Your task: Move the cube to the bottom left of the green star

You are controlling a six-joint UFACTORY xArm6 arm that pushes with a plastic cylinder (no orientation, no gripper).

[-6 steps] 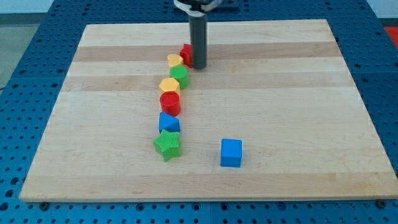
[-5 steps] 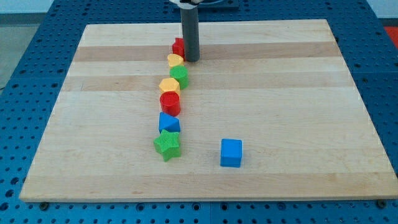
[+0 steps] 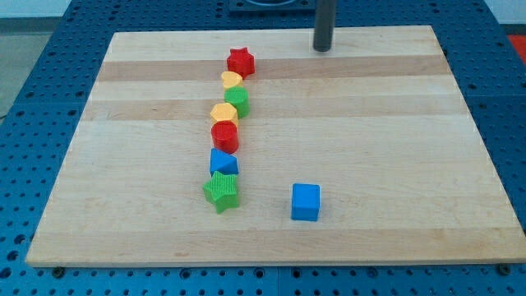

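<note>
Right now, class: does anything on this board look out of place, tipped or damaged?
Nothing looks damaged or tipped. The blue cube sits alone, to the view's right of the green star, apart from the column of blocks. My tip is near the view's top, far from every block.

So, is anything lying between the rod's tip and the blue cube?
No. In the camera view my tip is near the board's top edge, the blue cube near its bottom, with bare wooden board between them.

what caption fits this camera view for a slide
My tip sits near the board's top edge, far from the blue cube, which lies right of the green star.
</note>
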